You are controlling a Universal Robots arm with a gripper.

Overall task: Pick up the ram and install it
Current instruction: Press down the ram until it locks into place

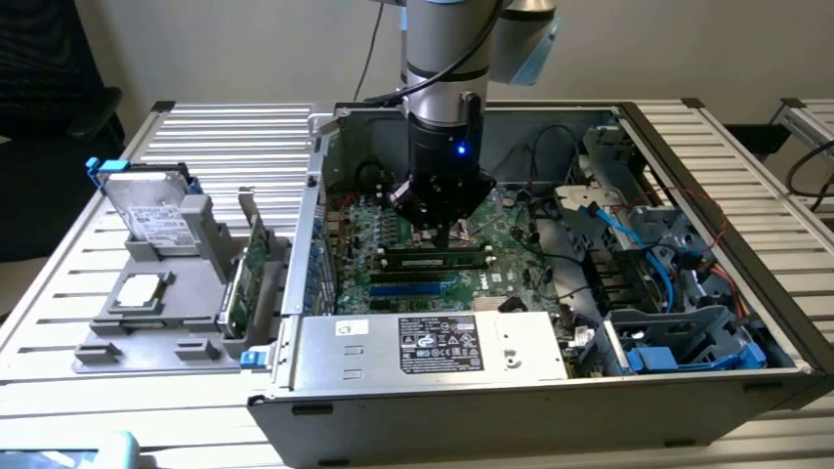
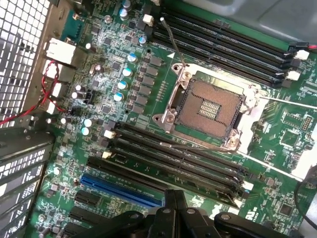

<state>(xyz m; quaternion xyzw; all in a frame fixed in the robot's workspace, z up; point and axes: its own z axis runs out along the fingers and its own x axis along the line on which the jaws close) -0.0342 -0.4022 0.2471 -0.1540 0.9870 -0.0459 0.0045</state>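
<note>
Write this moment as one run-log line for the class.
gripper: shut, over motherboard | ram: seated in slot, beside gripper | computer case: open

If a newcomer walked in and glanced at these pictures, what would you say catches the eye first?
Most striking is the robot arm reaching straight down into the open computer case, its shut claw just above a memory stick lying along the slots of the green motherboard. In the wrist view, the bare processor socket stands out between two banks of black memory slots. On the exterior view's left, a hard drive stands in a grey holder.
</note>
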